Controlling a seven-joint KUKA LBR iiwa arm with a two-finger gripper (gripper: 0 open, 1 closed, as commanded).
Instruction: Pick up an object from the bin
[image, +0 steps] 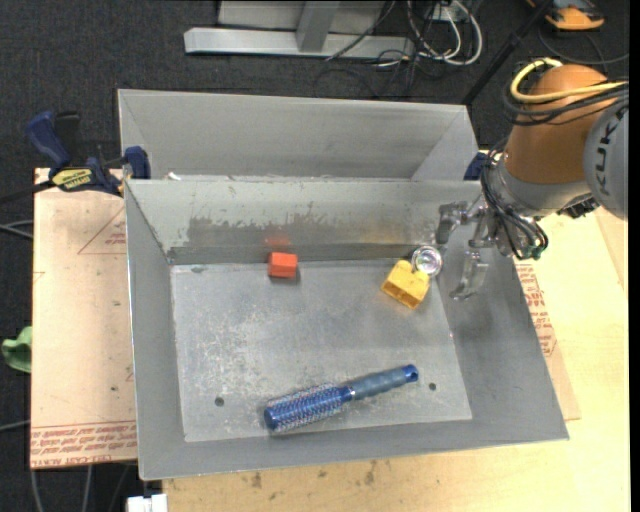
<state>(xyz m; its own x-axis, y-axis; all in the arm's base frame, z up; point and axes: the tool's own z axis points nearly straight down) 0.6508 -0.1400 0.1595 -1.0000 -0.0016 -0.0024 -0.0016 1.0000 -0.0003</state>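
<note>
Yellow block (404, 287) lies near the grey bin's (300, 340) right wall; just beside it hangs the hand (461, 262), fingers spread.

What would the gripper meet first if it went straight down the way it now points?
Probably bare metal. The gripper hangs just right of the yellow block, so it would likely land where the floor of the bin joins its sloped right wall, missing the block. Depth is unclear.

In the bin (150, 300), a cube (284, 265) lies at the back wall, a blocky toy (405, 287) to its right, and a hairbrush (340, 397) along the front edge.
</note>
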